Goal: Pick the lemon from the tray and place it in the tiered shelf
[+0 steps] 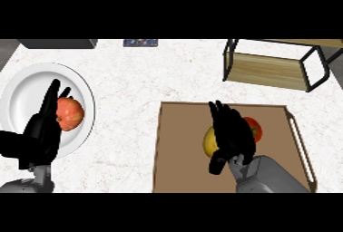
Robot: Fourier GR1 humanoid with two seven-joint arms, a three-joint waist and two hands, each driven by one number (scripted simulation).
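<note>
Just beyond the right hand (232, 136), bare tabletop (134, 90) is lying open between the tray (181, 149) and the one tiered shelf (271, 68), which is sitting well past the fingertips, near the far edge. One lemon (209, 140), yellow and mostly hidden, is resting in the tray under the straight, close-set fingers (224, 120), with one red tomato (254, 129) showing at their right. The left hand (43, 129) is resting open over the one white plate (26, 90), beside one orange-red fruit (70, 114).
</note>
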